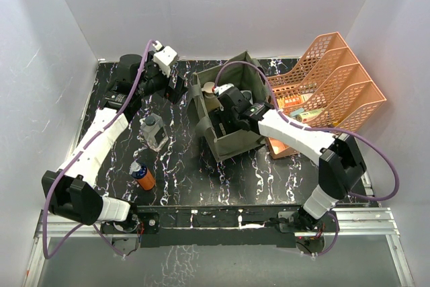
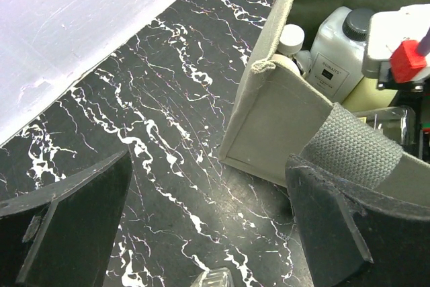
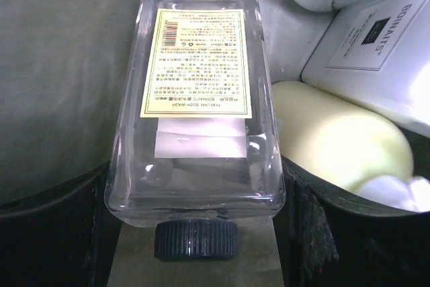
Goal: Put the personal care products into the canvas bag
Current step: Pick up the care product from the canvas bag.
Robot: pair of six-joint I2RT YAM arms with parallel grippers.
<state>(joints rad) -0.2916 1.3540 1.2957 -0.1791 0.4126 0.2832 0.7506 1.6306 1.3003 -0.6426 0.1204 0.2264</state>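
Olive canvas bag on desk; right jaws inside it pinch clear bottle, left jaws spread wide at bag's 9 o'clock

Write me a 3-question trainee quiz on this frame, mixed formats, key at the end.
1. True or false: the left claw is holding a bottle.
2. Which claw is down inside the canvas bag? A) left B) right C) neither
3. How many bottles are on the table to the left of the bag?

Key
1. False. Its fingers are spread apart with only tabletop between them.
2. B. The right claw is in the bag; the left one is outside, beside the bag's wall.
3. Two: the clear bottle with a black cap and the orange bottle with a blue-white top.
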